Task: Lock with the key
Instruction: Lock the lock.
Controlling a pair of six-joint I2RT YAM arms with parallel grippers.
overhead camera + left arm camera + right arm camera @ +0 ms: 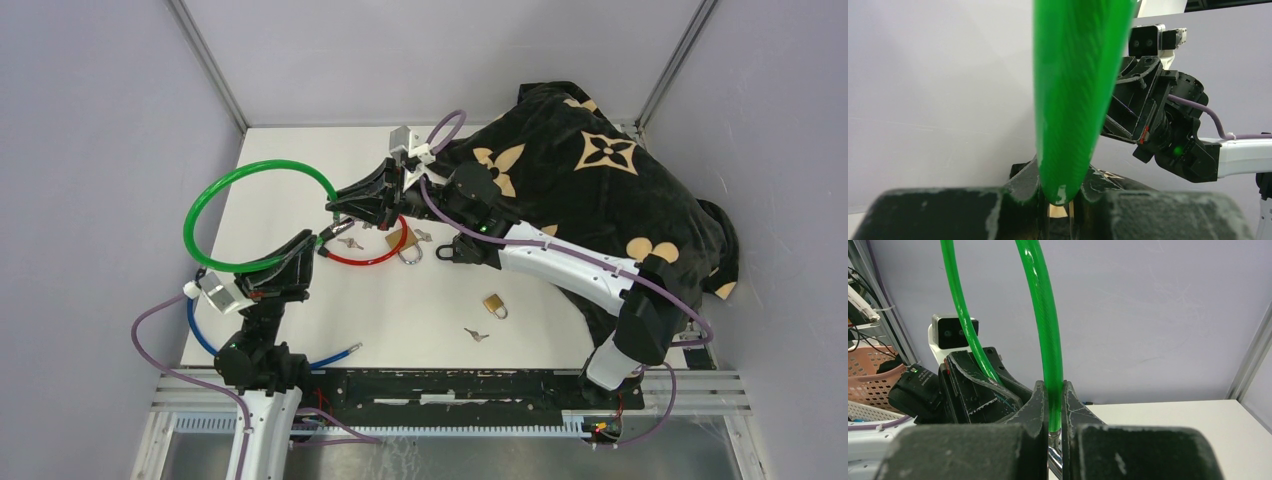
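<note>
At the near edge, 5 o'clock of table centre: one key, loose, with a small brass padlock just beside it at its 1 o'clock.

At 9 o'clock of centre: my left gripper, closed on one end of the green cable.

At that gripper's 3 o'clock: red cable loop, second key inside it, second padlock at its right rim.

At its 1 o'clock: my right gripper, pinched shut on the cable's other end.

Far right: patterned black cloth.

Handling, in my judgement: line the two ends up tip to tip, with both grips firm. One hand must then let go to fetch a key.

Not legible: either keyhole; which key suits which lock.
</note>
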